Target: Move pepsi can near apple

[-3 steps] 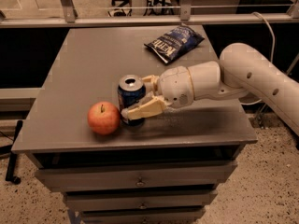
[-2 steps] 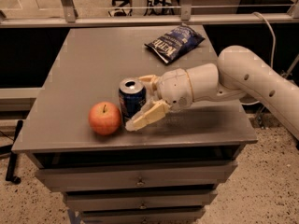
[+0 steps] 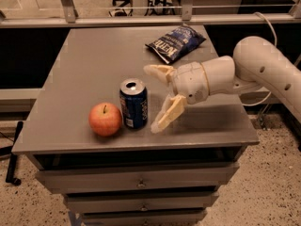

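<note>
Change: hand has drawn back to the right, off the pepsi can, and spread wider.
Apple: lower left of centre, resting on the table.
Pepsi can: upright just right of the apple, almost touching it, so the task looks met.
Hand: centre of frame, just right of the can, fingers wide apart, gripping nothing and touching neither item, probably a release.
Chip bag: upper centre, well apart, not involved.

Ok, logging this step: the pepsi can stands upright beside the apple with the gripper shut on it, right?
No. The camera view shows the gripper open next to the pepsi can, jaws apart, not gripping it. The can does stand upright beside the apple.
</note>
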`<state>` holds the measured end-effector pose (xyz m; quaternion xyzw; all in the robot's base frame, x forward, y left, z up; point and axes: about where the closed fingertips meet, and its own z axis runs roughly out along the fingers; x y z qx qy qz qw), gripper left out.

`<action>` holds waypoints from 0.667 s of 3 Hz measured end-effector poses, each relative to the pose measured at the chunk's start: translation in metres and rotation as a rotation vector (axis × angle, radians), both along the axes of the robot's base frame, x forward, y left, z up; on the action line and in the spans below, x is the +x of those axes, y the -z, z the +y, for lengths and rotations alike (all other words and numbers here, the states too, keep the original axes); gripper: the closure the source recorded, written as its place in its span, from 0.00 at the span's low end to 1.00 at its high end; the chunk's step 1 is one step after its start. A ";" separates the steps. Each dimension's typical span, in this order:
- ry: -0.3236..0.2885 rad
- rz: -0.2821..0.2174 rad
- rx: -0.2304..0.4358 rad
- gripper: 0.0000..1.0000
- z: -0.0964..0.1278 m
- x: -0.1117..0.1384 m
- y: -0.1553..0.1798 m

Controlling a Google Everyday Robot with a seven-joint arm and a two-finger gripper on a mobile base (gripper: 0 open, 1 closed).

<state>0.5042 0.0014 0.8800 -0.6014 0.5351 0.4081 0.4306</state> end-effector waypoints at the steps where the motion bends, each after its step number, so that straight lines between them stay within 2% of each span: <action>1: 0.072 -0.062 -0.062 0.00 -0.055 0.012 -0.034; 2: 0.107 -0.104 -0.067 0.00 -0.076 0.022 -0.056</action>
